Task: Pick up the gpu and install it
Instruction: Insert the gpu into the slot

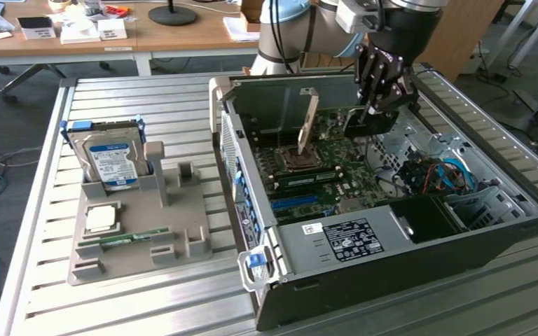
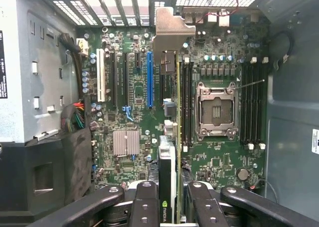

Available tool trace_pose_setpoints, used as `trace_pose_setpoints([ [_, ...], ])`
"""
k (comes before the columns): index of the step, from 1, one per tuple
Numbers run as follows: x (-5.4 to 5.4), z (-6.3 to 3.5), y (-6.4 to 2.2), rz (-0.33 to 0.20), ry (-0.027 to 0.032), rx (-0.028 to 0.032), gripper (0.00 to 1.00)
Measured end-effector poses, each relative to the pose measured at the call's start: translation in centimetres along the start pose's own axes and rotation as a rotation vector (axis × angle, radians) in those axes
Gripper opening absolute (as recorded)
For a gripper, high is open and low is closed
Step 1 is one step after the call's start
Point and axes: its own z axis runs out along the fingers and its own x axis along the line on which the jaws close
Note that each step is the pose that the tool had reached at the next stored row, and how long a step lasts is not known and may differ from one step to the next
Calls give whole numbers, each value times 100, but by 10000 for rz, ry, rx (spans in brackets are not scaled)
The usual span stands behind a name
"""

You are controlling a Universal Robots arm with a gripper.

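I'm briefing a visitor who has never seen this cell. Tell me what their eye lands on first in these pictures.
The open computer case on the slatted table draws the eye first, its green motherboard laid bare. Inside it, the end effector grips the gpu edge-on over the board. At the exterior view's left, a hard drive with a blue-white label stands in a grey holder.

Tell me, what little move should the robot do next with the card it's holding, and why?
Probably slide the gpu a little sideways toward the long blue slot before going down. The fingers hold it edge-on above the motherboard, and its edge seems beside that slot, not over it.
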Motion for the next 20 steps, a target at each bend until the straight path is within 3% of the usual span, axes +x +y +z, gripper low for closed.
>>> trace_pose_setpoints([
  [20, 3, 75, 0, 0, 4, -1, 27],
])
